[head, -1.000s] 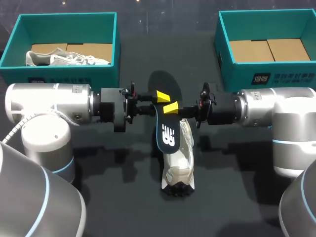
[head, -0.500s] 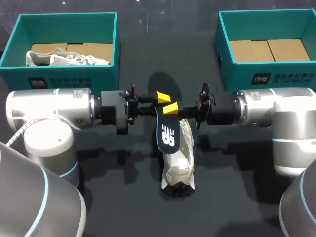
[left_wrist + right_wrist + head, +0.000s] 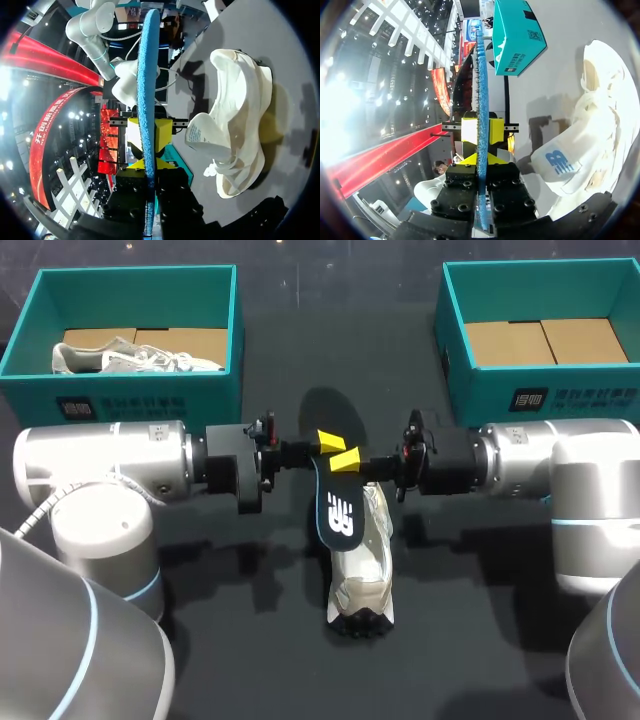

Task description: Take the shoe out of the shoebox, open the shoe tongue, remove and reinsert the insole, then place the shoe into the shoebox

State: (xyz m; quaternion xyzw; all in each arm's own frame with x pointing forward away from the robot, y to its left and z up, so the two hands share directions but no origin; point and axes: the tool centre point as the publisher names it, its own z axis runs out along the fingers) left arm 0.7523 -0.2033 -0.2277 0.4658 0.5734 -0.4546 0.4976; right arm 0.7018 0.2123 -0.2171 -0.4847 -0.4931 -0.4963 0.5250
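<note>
A black insole [image 3: 338,502] with a blue underside hangs tilted above the beige shoe [image 3: 364,565], which lies on the dark table with its heel toward me. My left gripper [image 3: 326,441] and right gripper [image 3: 348,458] meet at the insole's upper half from opposite sides, and both are shut on it. In the left wrist view the insole [image 3: 148,75] stands edge-on between the fingers of my left gripper [image 3: 148,170], with the shoe [image 3: 235,135] lying off to one side of it. The right wrist view likewise shows the insole [image 3: 480,75] clamped in my right gripper [image 3: 481,160], beside the shoe [image 3: 590,140].
A teal shoebox [image 3: 35,365] at the back left holds a second pale shoe [image 3: 135,358]. Another teal shoebox [image 3: 520,390] at the back right holds only cardboard [image 3: 545,340]; the left one shows again in the right wrist view as a teal box [image 3: 517,37].
My left gripper's fingers have closed onto the insole and its arm has edged slightly to the right. The right arm, insole and shoe have stayed put.
</note>
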